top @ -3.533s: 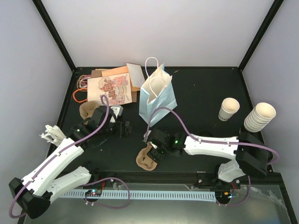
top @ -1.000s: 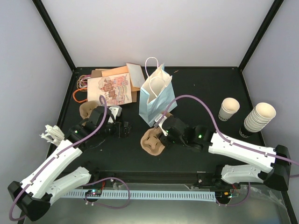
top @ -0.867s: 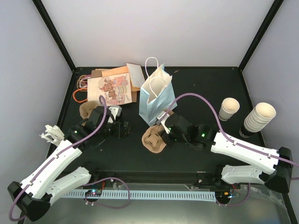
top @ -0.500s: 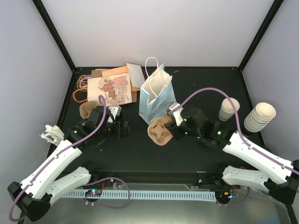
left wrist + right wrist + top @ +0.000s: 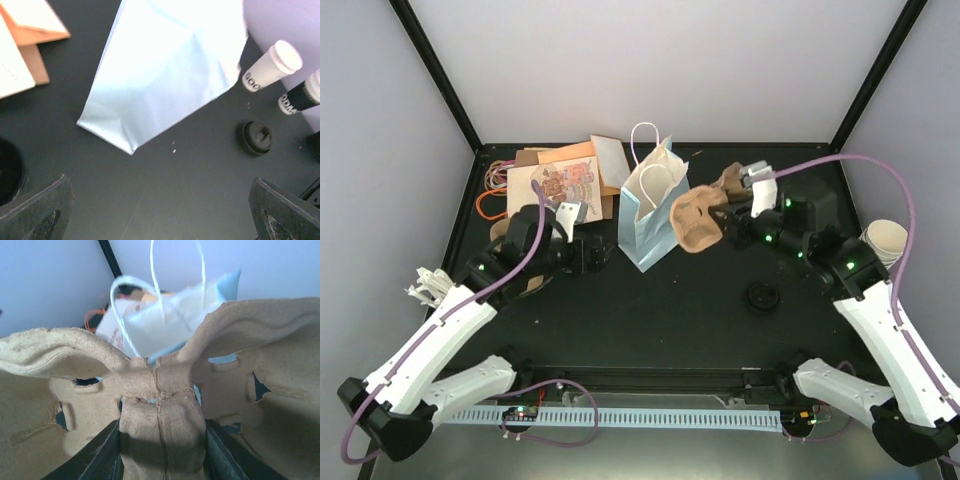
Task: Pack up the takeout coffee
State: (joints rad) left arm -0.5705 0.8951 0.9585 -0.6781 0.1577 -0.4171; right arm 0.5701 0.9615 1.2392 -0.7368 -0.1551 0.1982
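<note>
The takeout coffee (image 5: 761,296) stands on the worktop (image 5: 650,320), left of the blue bag (image 5: 655,205) and nearer the left fingers; the right fingers (image 5: 95,460) are clenched on the pulp carrier (image 5: 698,220). The left fingers (image 5: 42,212) are released.

Upright blue bag (image 5: 655,212), raised pulp carrier (image 5: 695,222)

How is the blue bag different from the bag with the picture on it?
The blue bag stands upright and open; the picture bag lies flat on the table. The blue bag is plain; the picture bag has a colourful drawing. Both are paper bags.
</note>
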